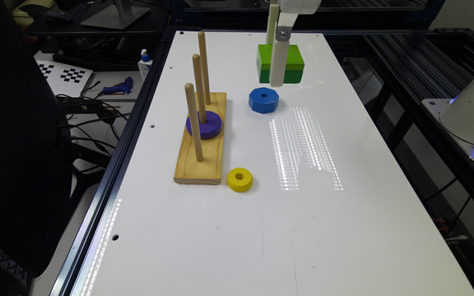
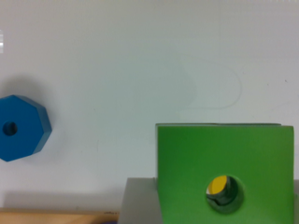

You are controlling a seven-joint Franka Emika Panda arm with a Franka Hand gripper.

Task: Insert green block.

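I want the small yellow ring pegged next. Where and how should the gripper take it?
The small yellow wooden ring lies flat beside the wooden peg base, hole up. Probably come straight down from above and pinch its curved outer rim across the middle, leaving the hole free.

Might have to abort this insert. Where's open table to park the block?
The table is bare along the exterior view's right and across the near end past the yellow ring. It is crowded between the peg base and the blue octagonal block.
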